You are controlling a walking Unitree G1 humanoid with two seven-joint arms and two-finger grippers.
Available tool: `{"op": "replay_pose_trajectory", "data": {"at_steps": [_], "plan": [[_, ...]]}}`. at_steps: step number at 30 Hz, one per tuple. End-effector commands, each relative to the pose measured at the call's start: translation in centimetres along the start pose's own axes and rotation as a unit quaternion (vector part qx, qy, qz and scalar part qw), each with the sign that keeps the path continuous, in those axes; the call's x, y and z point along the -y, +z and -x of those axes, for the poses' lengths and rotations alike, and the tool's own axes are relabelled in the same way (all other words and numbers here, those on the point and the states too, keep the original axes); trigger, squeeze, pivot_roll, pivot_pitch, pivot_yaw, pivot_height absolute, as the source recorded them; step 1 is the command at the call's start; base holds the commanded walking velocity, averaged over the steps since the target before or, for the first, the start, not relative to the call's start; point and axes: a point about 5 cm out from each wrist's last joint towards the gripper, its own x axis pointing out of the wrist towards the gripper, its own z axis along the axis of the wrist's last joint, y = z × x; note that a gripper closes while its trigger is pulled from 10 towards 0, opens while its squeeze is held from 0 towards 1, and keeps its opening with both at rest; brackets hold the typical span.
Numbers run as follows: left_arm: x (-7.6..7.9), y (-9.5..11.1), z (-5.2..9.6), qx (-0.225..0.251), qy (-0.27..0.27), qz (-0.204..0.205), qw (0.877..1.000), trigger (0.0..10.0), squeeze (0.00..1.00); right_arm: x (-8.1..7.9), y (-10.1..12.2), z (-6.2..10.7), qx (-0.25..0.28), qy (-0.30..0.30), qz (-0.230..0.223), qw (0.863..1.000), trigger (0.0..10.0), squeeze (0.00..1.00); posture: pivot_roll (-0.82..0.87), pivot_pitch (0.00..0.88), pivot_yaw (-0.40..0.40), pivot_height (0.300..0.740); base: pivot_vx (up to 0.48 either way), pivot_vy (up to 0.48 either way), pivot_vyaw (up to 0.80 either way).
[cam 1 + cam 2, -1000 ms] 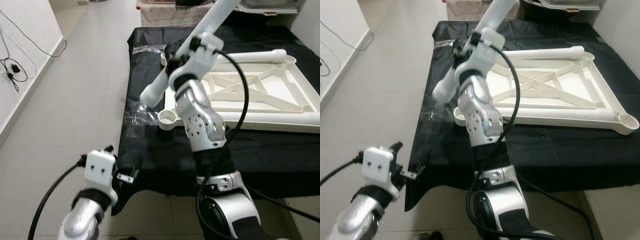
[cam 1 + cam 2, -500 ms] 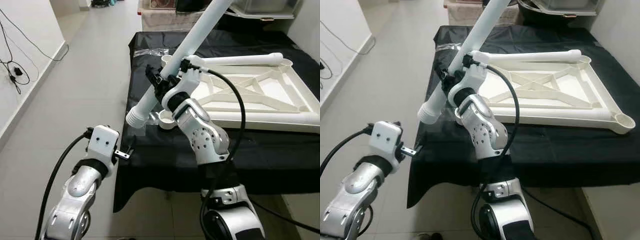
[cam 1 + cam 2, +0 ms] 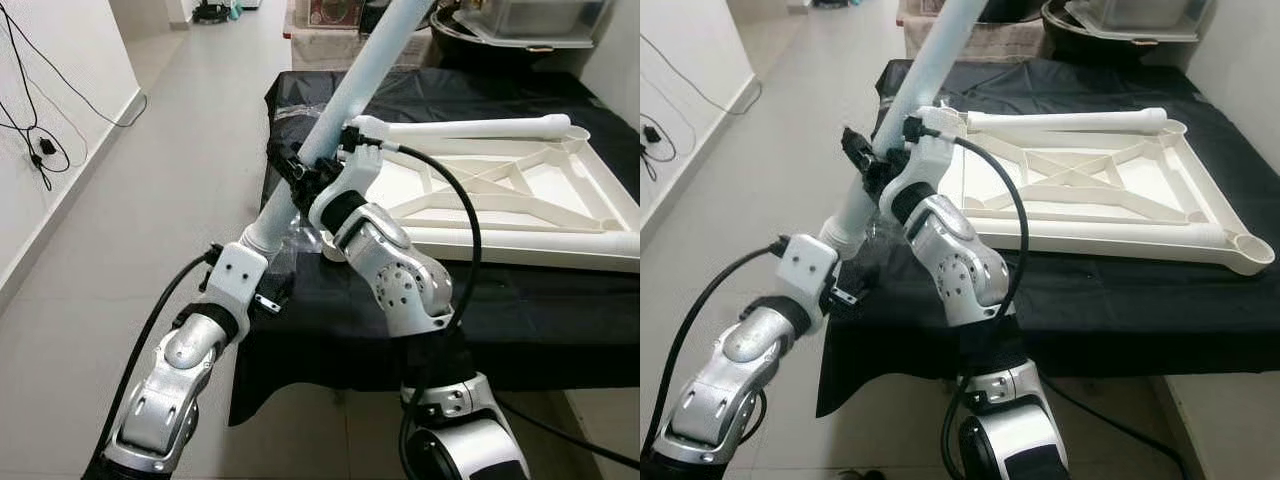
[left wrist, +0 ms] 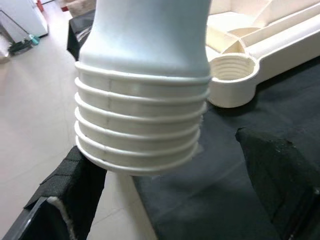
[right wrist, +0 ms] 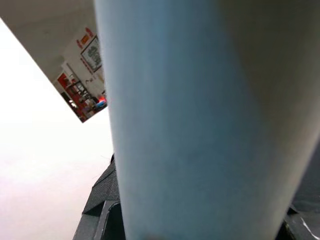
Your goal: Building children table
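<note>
Left eye view: nearest the camera, the left pincer (image 3: 268,296) reaches up to the threaded lower end of the long white table leg (image 3: 345,105). In the left wrist view its two black fingers (image 4: 272,165) stand spread on either side of that ribbed end, not touching it. Just above, the right pincer (image 3: 300,175) is clamped around the leg's shaft, holding it tilted, with its upper end rising past the top of the frame and its lower end over the desk's near left corner. Beyond, the black-covered desk (image 3: 520,300) carries the upturned white table top (image 3: 520,190), ribs facing up. A threaded socket (image 4: 232,75) at its near left corner lies just beside the leg's end. Another white leg (image 3: 480,127) lies along the top's far edge. To the left is pale tiled floor (image 3: 150,200), with a black cable (image 3: 35,140) by the wall.
</note>
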Motion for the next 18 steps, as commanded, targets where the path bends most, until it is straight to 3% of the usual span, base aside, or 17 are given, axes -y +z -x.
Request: {"op": "replay_pose_trajectory", "data": {"at_steps": [1, 18], "plan": [[-0.4, -0.3, 0.0, -0.01, 0.008, -0.02, 1.0, 10.0, 0.0, -0.5, -2.2, 0.6, -0.016, 0.001, -0.04, 0.999, 10.0, 0.0, 0.02, 0.092, 0.004, 0.74, 0.0, 0.0, 0.0], [0.0, -0.2, -1.1, -0.002, 0.013, -0.011, 1.0, 10.0, 0.0, -1.0, -2.8, 1.4, -0.03, 0.022, -0.027, 0.999, 10.0, 0.0, 0.01, 0.077, 0.017, 0.74, 0.0, 0.0, 0.0]]}}
